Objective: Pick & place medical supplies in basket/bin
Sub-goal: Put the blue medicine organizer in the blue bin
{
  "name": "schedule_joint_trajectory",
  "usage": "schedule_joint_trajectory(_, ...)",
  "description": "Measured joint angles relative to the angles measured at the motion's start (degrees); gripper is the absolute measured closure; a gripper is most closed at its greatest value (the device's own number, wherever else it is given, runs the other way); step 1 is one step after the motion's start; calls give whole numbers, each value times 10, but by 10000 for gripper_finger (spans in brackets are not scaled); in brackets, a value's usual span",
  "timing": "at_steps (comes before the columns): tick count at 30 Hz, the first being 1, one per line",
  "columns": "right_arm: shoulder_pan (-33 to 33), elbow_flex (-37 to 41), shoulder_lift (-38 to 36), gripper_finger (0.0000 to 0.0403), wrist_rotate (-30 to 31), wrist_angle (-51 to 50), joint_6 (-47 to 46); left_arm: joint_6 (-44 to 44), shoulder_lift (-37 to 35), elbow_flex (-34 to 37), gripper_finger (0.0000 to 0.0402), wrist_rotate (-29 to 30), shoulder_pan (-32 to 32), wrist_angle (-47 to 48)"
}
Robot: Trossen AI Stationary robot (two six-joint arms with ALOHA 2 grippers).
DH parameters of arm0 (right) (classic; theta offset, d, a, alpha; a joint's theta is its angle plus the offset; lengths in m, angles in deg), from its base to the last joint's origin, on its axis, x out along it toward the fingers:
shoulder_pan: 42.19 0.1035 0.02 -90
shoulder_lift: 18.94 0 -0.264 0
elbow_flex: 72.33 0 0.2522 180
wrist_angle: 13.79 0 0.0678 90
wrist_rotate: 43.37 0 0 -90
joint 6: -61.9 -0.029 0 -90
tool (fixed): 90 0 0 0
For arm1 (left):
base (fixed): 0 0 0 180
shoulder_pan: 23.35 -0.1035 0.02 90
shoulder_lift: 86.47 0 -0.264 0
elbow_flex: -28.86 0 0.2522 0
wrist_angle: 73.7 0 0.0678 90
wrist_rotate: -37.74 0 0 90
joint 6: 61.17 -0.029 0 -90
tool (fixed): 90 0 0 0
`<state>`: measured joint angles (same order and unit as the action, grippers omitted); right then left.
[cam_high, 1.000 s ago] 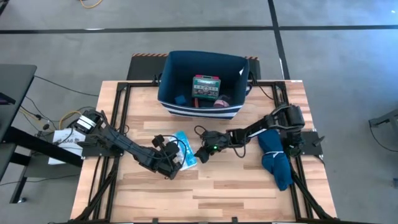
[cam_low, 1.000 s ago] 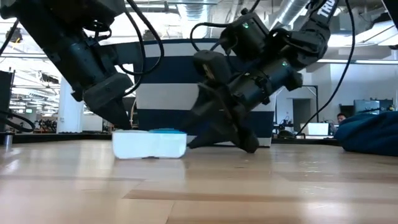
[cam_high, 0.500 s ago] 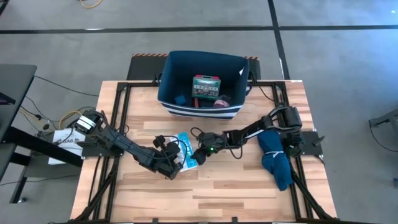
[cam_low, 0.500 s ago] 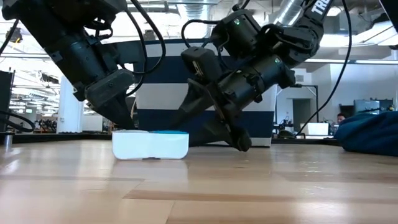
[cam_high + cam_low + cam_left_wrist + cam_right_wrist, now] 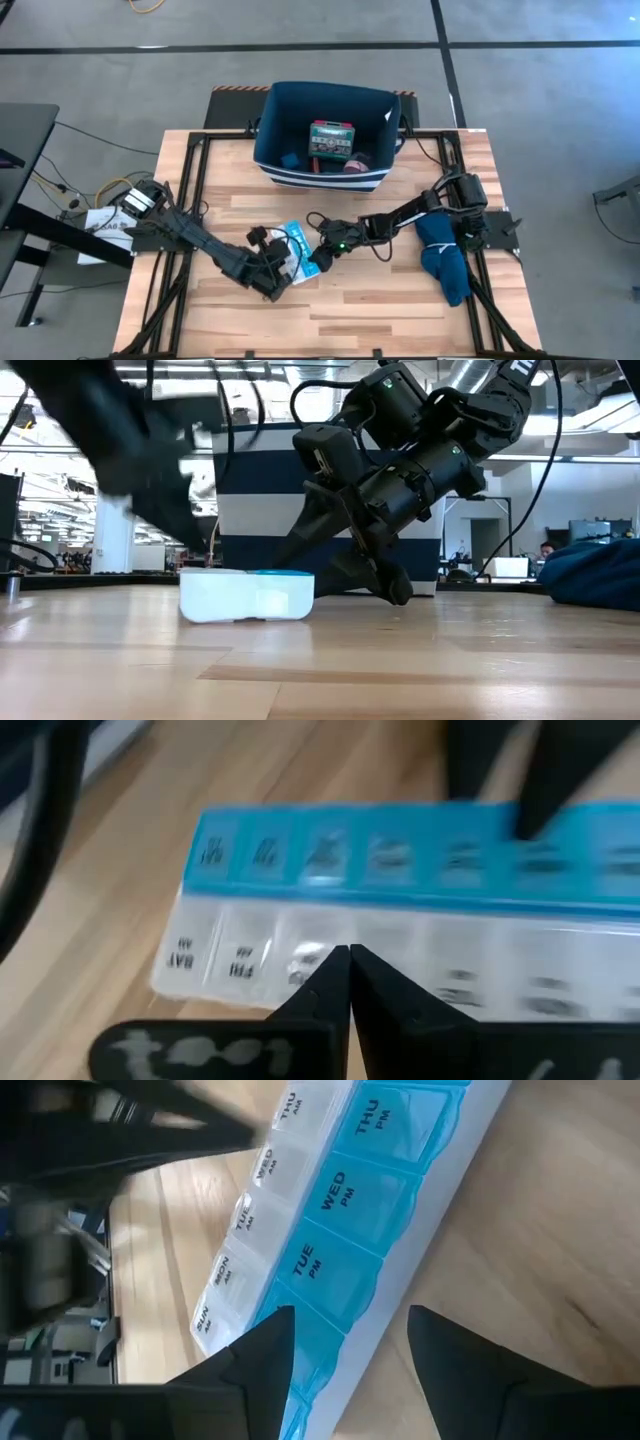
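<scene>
Lying flat near the table's front middle, the organiser [image 5: 297, 257] is between both grippers, not yet in the bin [image 5: 327, 176]. It looks light, stiff and smooth plastic with snap lids, so it can slide or pop open; taking it across its narrow width seems safest. The left gripper [image 5: 281, 281] is held above it with fingers together. The right gripper [image 5: 316, 263] has fingers apart at its end. Farther away, the bin holds the green box [image 5: 331, 141].
</scene>
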<state>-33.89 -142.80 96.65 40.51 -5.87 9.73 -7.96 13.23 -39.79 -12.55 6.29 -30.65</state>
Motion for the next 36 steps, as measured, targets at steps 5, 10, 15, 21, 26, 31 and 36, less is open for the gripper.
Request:
schedule_joint_trajectory(5,0,0,0,213,-1,0,0,1,-3,-71,401,49,24,101)
schedule_joint_trajectory(10,-1,0,0,196,-27,-7,10,16,-3,-95,401,27,35,133)
schedule_joint_trajectory(15,-1,0,-1,170,-28,-13,6,74,21,-89,401,24,53,124)
schedule_joint_trajectory(21,0,0,-1,158,-29,-13,-3,88,71,-60,401,20,56,28)
schedule_joint_trajectory(26,0,1,-1,158,-29,-11,-16,101,89,-61,401,25,48,25)
schedule_joint_trajectory(31,7,1,0,158,-27,0,-27,101,90,-60,401,24,55,15)
schedule_joint_trajectory(36,19,0,0,158,-29,41,-36,101,91,-60,401,9,57,1)
